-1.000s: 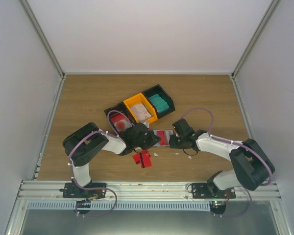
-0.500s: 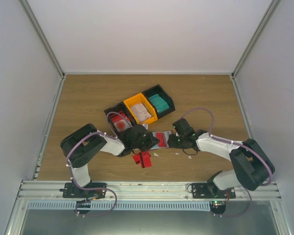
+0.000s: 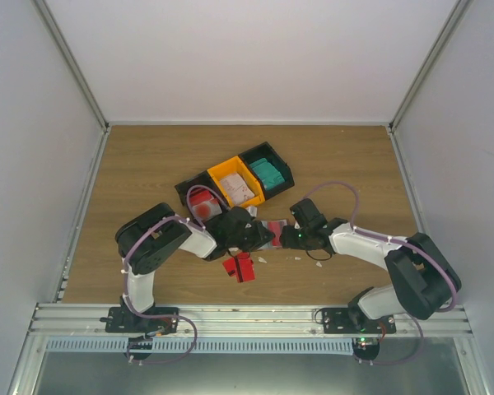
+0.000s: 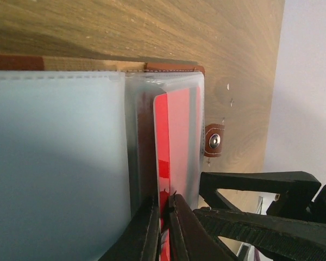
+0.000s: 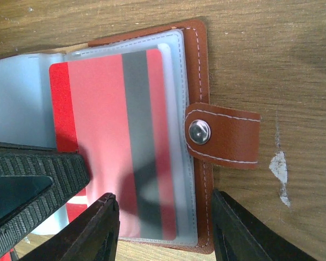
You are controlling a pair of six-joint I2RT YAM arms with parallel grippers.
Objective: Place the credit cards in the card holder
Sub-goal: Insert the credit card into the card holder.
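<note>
Top view: against the frame half a second back, the left arm's elbow is seen swung toward centre and the left gripper (image 3: 262,236) is pushed closer to the right gripper (image 3: 288,239). Less of the card holder (image 3: 274,228) is left exposed between them. No change is seen in the right arm. Both forearms are held low over the table (image 3: 148,164), pointed at each other, elbows out. Two overlapping red cards lie loose on the wood just nearside of the left gripper, unmoved. The bins (image 3: 237,183) sit beyond, with red, pale and teal cards kept one colour per compartment. Left wrist view: the left claw is pinched almost shut on the near edge of the red card (image 4: 176,141), which is partly slid into a clear pocket of the opened holder. The snap tab (image 4: 213,140) is just beyond the pocket. Right wrist view: the right claw is about half open, straddling the holder's lower edge, one finger over the pocket and the other just outside the brown edge. Nothing is clamped, and contact cannot be told. The card is mostly under the film, with one strip left uncovered. A white scrap (image 5: 280,168) lies beside the tab.
</note>
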